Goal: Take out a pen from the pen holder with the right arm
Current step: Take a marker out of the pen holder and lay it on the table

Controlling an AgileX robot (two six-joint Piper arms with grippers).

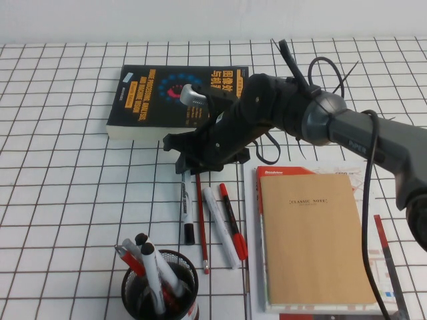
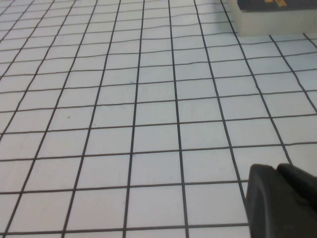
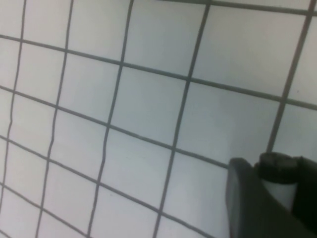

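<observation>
The black mesh pen holder (image 1: 160,288) stands at the near edge with several markers upright in it. My right gripper (image 1: 181,157) hangs over the middle of the table, beyond the holder, shut on a white marker (image 1: 185,200) with a black cap. The marker points from the jaws back toward the holder, alongside the pens on the table. In the right wrist view the marker (image 3: 280,191) shows between the dark fingers (image 3: 247,198) of the right gripper (image 3: 277,171). My left gripper (image 2: 277,171) hovers over bare grid cloth, its fingers together and holding nothing.
A red pencil (image 1: 201,227), a white marker (image 1: 220,227) and a red marker (image 1: 233,221) lie side by side next to the held marker. A tan notebook (image 1: 313,247) lies to the right. A dark book (image 1: 157,100) lies behind the gripper.
</observation>
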